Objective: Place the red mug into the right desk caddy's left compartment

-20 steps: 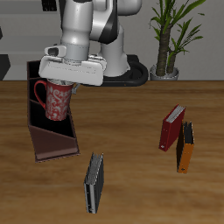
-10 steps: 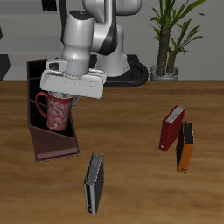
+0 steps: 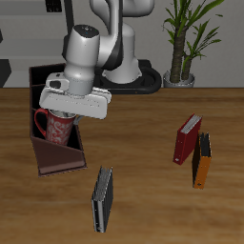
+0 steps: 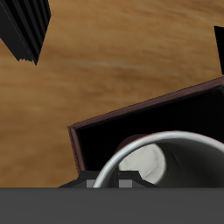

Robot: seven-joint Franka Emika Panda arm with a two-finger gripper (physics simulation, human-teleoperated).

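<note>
The gripper (image 3: 65, 107) grasps the mug (image 3: 58, 127) by its rim, holding it upright, partly down inside the caddy (image 3: 57, 157). Lower it straight, keeping the handle off the walls, and release only once seated. The fingertips and the compartment partitions are hidden, so I cannot confirm which compartment lies beneath.

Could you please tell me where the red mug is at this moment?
In the exterior view the red mug hangs upright in the end effector, partly down inside the desk caddy, well away from the books.
</note>
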